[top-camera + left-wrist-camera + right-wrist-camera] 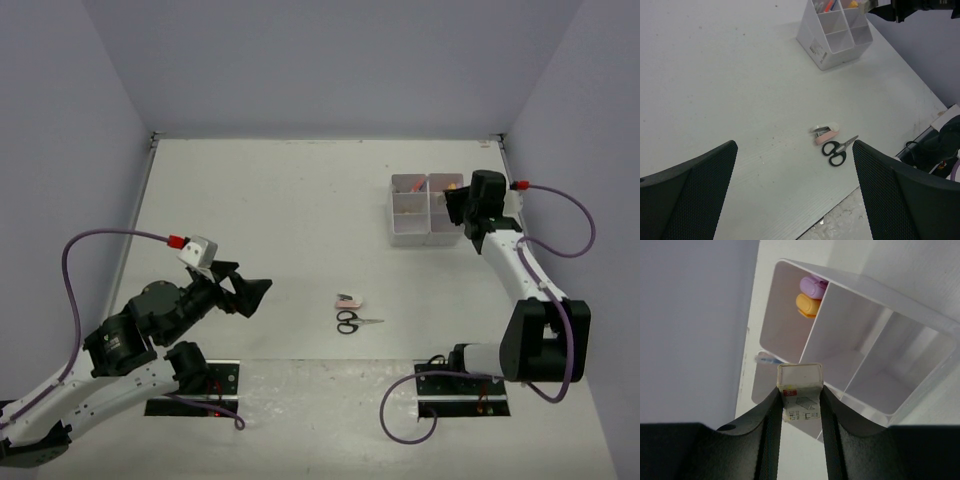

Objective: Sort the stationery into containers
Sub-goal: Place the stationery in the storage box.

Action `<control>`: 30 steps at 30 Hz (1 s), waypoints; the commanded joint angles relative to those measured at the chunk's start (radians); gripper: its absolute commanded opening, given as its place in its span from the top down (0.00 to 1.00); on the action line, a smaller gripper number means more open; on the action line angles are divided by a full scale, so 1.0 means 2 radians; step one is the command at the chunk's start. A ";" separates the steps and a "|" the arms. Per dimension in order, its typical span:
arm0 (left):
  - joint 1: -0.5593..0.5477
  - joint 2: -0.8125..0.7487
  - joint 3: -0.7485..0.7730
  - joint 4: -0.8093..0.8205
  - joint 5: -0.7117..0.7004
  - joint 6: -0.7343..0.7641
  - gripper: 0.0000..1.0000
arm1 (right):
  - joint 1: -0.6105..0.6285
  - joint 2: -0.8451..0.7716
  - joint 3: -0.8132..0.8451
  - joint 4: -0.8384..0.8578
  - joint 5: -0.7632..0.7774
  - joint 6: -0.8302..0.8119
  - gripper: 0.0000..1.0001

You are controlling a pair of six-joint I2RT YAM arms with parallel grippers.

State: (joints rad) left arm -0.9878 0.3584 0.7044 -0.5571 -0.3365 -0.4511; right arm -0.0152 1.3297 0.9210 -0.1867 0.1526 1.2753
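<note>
My right gripper [799,407] is shut on a small white labelled box [799,385] and holds it just over the white organiser box [880,291]. One compartment holds a lilac highlighter [813,286] and an orange highlighter [807,305]; a thin pen [767,359] lies in the neighbouring one. In the top view this gripper [456,206] hangs at the organiser's [410,236] right side. Black-handled scissors [357,321] and a small pink and white stapler-like item [349,300] lie mid-table. My left gripper [256,294] hovers open to their left, empty. Its wrist view shows the scissors [836,150], the pink item [826,134] and the organiser [834,49].
Grey walls enclose the table on three sides. The right arm's base and cables [460,385] sit at the near edge. In the left wrist view the table's front edge [855,200] runs just below the scissors.
</note>
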 commanded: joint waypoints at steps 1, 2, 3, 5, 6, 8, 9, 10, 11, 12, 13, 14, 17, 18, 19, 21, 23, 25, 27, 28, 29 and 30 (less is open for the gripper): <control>0.002 -0.002 -0.008 0.022 0.006 0.015 0.00 | -0.016 0.024 0.017 0.042 -0.020 0.030 1.00; 0.002 0.000 -0.008 0.022 0.008 0.015 0.00 | -0.016 0.023 0.009 0.053 -0.019 0.031 1.00; 0.002 0.001 -0.008 0.023 0.009 0.016 0.00 | -0.016 0.022 0.002 0.062 -0.017 0.032 1.00; 0.002 0.002 -0.008 0.023 0.009 0.016 0.00 | -0.017 0.022 -0.006 0.069 -0.011 0.034 1.00; 0.002 0.004 -0.008 0.022 0.009 0.016 0.00 | -0.017 0.024 -0.006 0.069 -0.010 0.032 1.00; 0.002 0.004 -0.008 0.023 0.009 0.016 0.00 | -0.017 0.027 -0.005 0.069 -0.008 0.029 0.97; 0.002 0.003 -0.009 0.023 0.009 0.016 0.00 | -0.018 0.029 -0.005 0.070 -0.007 0.029 0.93; 0.002 0.002 -0.008 0.023 0.009 0.016 0.00 | -0.018 0.033 -0.004 0.071 -0.007 0.026 0.91; 0.002 0.002 -0.008 0.023 0.009 0.016 0.00 | -0.019 0.036 -0.002 0.072 -0.008 0.024 0.90; 0.002 0.002 -0.009 0.023 0.009 0.016 0.00 | -0.020 0.040 -0.002 0.072 -0.009 0.022 0.91; 0.002 0.002 -0.009 0.023 0.009 0.016 0.00 | -0.021 0.043 -0.003 0.072 -0.011 0.021 0.91; 0.002 0.002 -0.009 0.023 0.009 0.016 0.00 | -0.022 0.044 -0.004 0.073 -0.011 0.022 0.91; 0.002 0.000 -0.009 0.023 0.008 0.016 0.00 | -0.022 0.044 -0.013 0.081 -0.012 0.022 0.91; 0.002 0.000 -0.009 0.022 0.008 0.016 0.00 | -0.022 0.046 -0.015 0.083 -0.013 0.021 0.91; 0.002 0.000 -0.009 0.022 0.009 0.016 0.00 | -0.022 0.048 -0.016 0.083 -0.015 0.020 0.91; 0.002 0.000 -0.009 0.023 0.009 0.016 0.00 | -0.024 0.052 -0.016 0.083 -0.018 0.019 0.91; 0.002 0.000 -0.009 0.023 0.009 0.016 0.00 | -0.024 0.053 -0.018 0.083 -0.019 0.019 0.90; 0.002 -0.002 -0.009 0.023 0.009 0.016 0.00 | -0.025 0.054 -0.020 0.083 -0.021 0.017 0.88; 0.002 -0.003 -0.009 0.022 0.008 0.015 0.00 | -0.027 0.055 -0.021 0.083 -0.024 0.015 0.86; 0.002 -0.003 -0.009 0.022 0.008 0.015 0.00 | -0.027 0.057 -0.021 0.083 -0.025 0.014 0.85; 0.002 -0.003 -0.009 0.022 0.008 0.015 0.00 | -0.028 0.058 -0.021 0.083 -0.026 0.013 0.84; 0.002 -0.003 -0.009 0.022 0.008 0.015 0.00 | -0.028 0.059 -0.022 0.083 -0.027 0.012 0.83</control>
State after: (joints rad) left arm -0.9878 0.3592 0.7044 -0.5400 -0.3252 -0.4492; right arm -0.0633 1.4348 0.8910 -0.0621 0.1049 1.3047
